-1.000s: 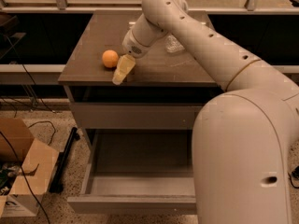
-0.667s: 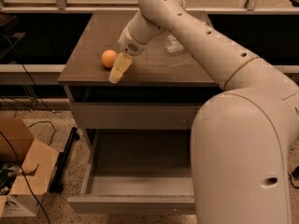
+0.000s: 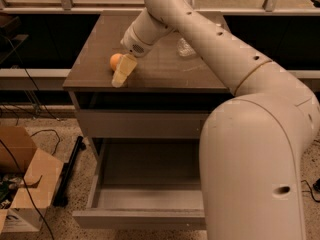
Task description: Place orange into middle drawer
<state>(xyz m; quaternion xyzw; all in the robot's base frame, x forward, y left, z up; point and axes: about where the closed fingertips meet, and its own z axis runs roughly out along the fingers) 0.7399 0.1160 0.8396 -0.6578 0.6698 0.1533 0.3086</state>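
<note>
The orange (image 3: 115, 60) lies on the dark cabinet top (image 3: 165, 74), near its left front edge. My gripper (image 3: 120, 77) hangs down from the wrist right beside the orange, on its right and front side, and overlaps its edge; the cream gripper reaches down to the cabinet top. The orange rests on the surface and is not lifted. The middle drawer (image 3: 145, 176) stands pulled out below, a deep grey box with nothing in it. My big white arm hides its right side.
A clear plastic bottle (image 3: 185, 47) lies on the cabinet top behind my arm. A shallower shut drawer front (image 3: 140, 124) sits above the open drawer. A cardboard box (image 3: 25, 184) and cables lie on the floor at the left.
My gripper has moved a little to the left, closer against the orange. The orange and the drawer have not moved.
</note>
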